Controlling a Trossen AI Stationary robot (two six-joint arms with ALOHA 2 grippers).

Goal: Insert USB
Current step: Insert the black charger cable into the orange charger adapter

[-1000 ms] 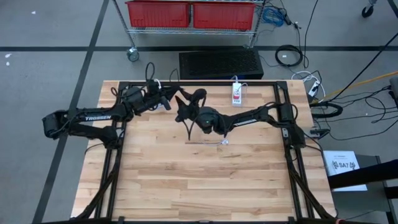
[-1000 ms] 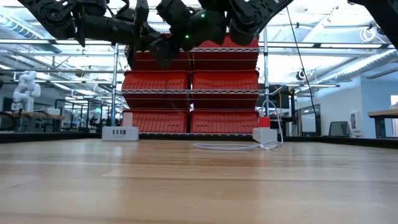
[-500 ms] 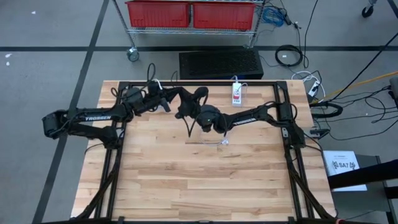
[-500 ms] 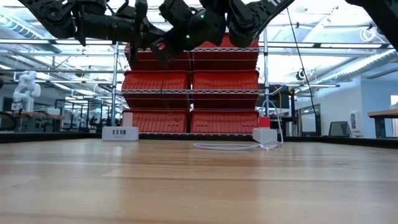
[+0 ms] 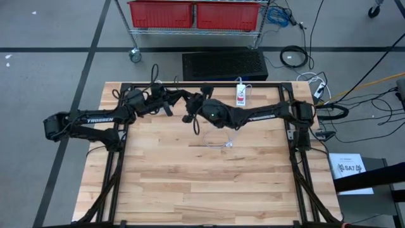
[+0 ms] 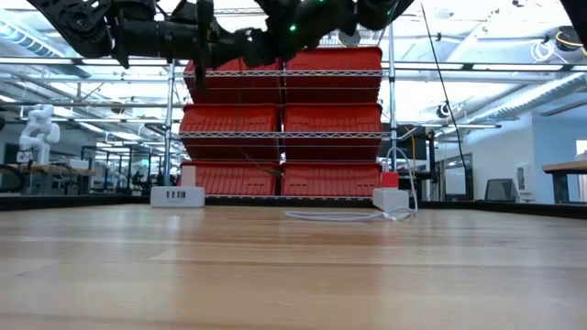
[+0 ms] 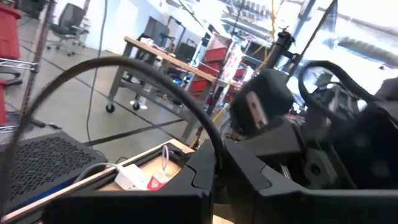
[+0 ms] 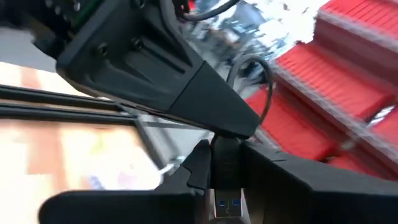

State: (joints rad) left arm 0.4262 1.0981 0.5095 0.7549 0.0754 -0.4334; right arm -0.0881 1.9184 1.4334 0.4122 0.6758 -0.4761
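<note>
**A:** Where's the USB plug right now?

**B:** Up in the air over the far edge of the table, between the two arms. The right gripper [image 8: 225, 171] pinches the black plug body [image 8: 225, 163], and the blue-tongued metal end [image 8: 225, 204] sticks out back toward that wrist's camera. So the plug's long axis runs along the fingers, not across them.

**A:** And the left gripper?

**B:** The left gripper [image 5: 169, 101] is pressed together on the black cable [image 7: 149, 81], which arcs up and over from between its fingers. In the high view both grippers meet nearly tip to tip, the right gripper [image 5: 195, 106] just beside the left.

**A:** Where does the plug have to go?

**B:** My guess is the white charger block with the row of ports [image 6: 177, 196], standing at the far edge of the table in the low view. I can't find it for certain from above; it may lie under the left arm. The other white block with the red top [image 5: 241, 95] sits beside the right arm and already has a white cable [image 6: 344, 216] running from it.

**A:** So which arm is better placed?

**B:** If the port block is where I think, the left arm is nearer. But the right one has the plug itself, and the metal end points back at its own wrist, so I judge it needs turning before it can face any port.

**A:** Risk?

**B:** The cable loop pulling the plug askew while both hold it.
</note>
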